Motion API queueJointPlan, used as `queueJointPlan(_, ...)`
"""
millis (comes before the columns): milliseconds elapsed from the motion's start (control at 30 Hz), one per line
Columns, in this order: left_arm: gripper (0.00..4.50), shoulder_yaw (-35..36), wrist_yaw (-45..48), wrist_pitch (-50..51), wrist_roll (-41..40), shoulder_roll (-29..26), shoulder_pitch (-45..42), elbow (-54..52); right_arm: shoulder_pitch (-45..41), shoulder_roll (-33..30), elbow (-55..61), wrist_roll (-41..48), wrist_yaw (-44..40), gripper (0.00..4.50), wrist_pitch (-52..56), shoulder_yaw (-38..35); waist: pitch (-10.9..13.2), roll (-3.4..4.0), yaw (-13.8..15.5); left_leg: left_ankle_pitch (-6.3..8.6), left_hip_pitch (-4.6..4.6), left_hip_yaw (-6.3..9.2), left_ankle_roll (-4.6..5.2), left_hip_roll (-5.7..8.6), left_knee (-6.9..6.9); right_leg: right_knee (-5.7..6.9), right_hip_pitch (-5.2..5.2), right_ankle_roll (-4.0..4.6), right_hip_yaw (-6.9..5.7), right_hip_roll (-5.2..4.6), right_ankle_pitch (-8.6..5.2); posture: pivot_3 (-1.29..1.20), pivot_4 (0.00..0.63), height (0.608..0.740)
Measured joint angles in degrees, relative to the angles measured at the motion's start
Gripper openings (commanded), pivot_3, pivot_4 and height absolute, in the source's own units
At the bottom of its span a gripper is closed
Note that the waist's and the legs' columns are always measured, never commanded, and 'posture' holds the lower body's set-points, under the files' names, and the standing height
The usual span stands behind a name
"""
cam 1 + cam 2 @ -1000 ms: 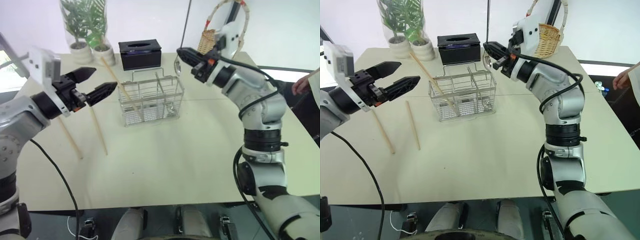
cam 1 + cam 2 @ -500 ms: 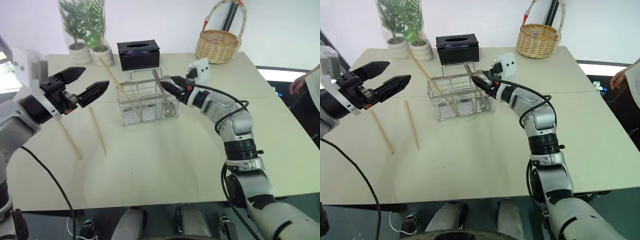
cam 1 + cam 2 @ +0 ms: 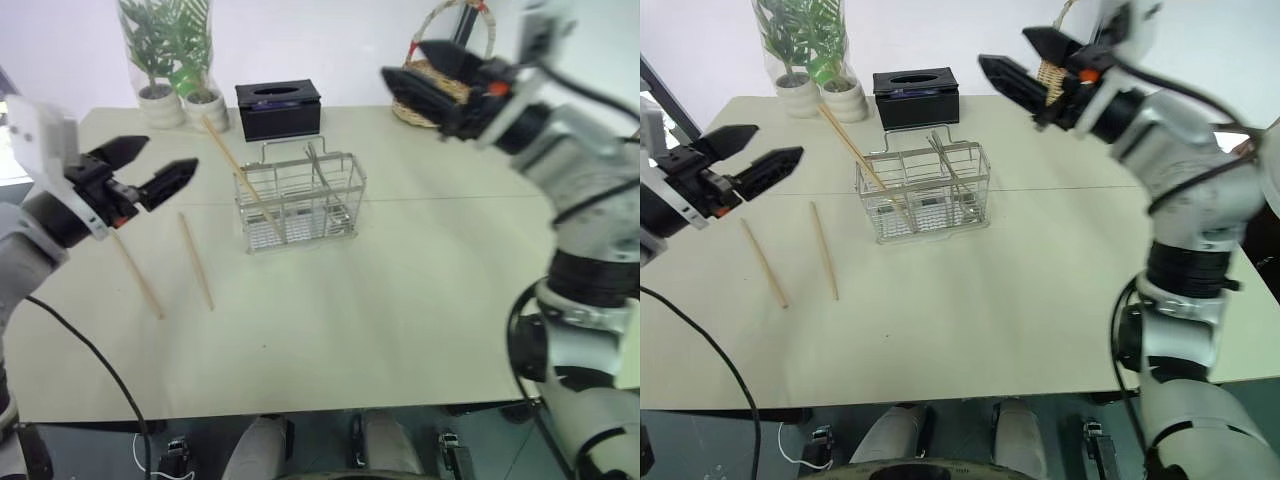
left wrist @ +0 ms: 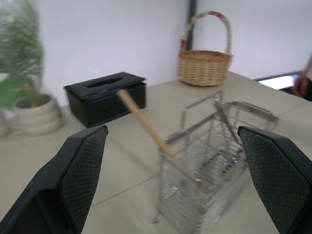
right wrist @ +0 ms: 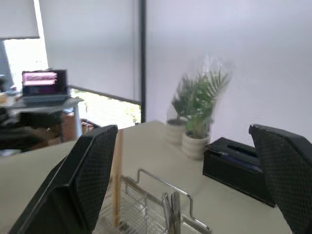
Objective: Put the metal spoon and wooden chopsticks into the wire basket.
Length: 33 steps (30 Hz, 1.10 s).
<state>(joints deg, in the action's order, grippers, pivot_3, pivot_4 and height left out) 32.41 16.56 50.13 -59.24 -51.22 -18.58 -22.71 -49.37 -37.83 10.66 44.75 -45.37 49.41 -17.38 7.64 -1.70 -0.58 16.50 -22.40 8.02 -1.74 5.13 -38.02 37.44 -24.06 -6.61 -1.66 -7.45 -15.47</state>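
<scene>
**Spoon and one chopstick in basket, two chopsticks on table**

I see the wire basket (image 3: 300,203) near table centre, toward the far side. One wooden chopstick (image 3: 238,172) leans in its left compartment, tip sticking out toward 11 o'clock, pointing at the plant pots (image 3: 185,103). The metal spoon (image 5: 171,210) stands upright in the basket near the middle divider; in the right wrist view I see its handle beside the divider wire.

Two more chopsticks lie flat on the table (image 3: 400,300) at about 9 o'clock from the basket, apart from it: the nearer one (image 3: 196,260) and the outer one (image 3: 137,277), roughly parallel, not touching.

My left gripper (image 3: 148,172) hovers above the table at 9 o'clock from the basket, fingers spread wide, empty. My right gripper (image 3: 1025,68) is raised at 1 o'clock from the basket, in front of the wicker basket (image 4: 204,66), fingers also wide apart, nothing between them.

The black tissue box (image 3: 279,107) sits just behind the wire basket at 12 o'clock.
</scene>
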Motion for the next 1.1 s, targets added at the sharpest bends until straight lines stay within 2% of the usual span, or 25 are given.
queueJointPlan(100,4.50,2.68,-5.18,2.31,1.27,-0.09,-0.47,5.17,10.03,-8.30,4.59,3.66,-7.81,4.46,2.02,-1.78,-0.05,-0.08,0.08,0.03,0.04,-0.01,0.06,0.00,0.01,-0.12,0.32,-0.02,-0.02,-0.15,-0.01,0.00,0.150,0.650)
queueJointPlan(200,4.50,3.16,-11.20,5.57,3.29,0.15,-1.29,9.51,22.43,-11.84,10.91,4.21,-12.05,4.46,1.91,-2.40,-0.11,-0.16,0.16,0.04,0.10,0.00,0.05,-0.02,0.01,-0.22,0.43,-0.02,0.00,-0.17,-0.01,0.00,0.150,0.650)
queueJointPlan(300,4.50,3.08,-17.57,9.73,5.95,1.35,-1.92,12.85,32.12,-11.90,16.27,3.53,-12.70,4.46,0.47,-1.55,-0.08,-0.09,0.15,0.04,0.12,-0.06,0.04,0.00,-0.03,-0.25,0.46,-0.03,0.04,-0.20,-0.01,0.00,0.150,0.650)
queueJointPlan(500,4.50,2.90,-30.43,19.95,10.05,9.54,-3.44,15.20,43.74,-11.78,22.39,-1.21,-11.60,4.46,-5.70,0.34,-0.18,-0.27,1.40,0.05,0.20,-0.04,0.01,-0.02,-0.07,-0.26,0.55,-0.05,0.02,-0.18,-0.01,0.00,0.150,0.650)
queueJointPlan(600,4.50,2.91,-33.58,23.58,12.00,13.03,-4.61,16.49,45.56,-11.56,23.45,-1.91,-10.98,4.46,-7.26,1.40,-0.20,-0.35,1.86,0.09,0.13,-0.02,-0.07,0.00,-0.13,-0.27,0.53,-0.05,0.00,-0.18,0.00,0.00,0.150,0.650)
queueJointPlan(833,4.50,1.75,-34.99,24.53,18.18,16.03,-10.82,22.15,48.61,-11.58,24.32,-2.00,-10.81,4.46,-9.58,2.70,-0.29,-0.51,3.02,0.13,0.13,-0.01,-0.14,0.00,-0.12,-0.29,0.54,-0.05,-0.02,-0.19,0.00,0.00,0.150,0.650)
queueJointPlan(1100,4.50,-4.87,-31.39,19.12,27.04,19.39,-18.50,37.79,48.60,-10.43,24.69,-2.30,-8.14,4.46,-10.80,5.00,-0.32,-0.55,2.98,0.11,0.10,0.00,-0.13,0.01,-0.12,-0.33,0.53,-0.07,-0.04,-0.20,0.00,0.00,0.150,0.650)
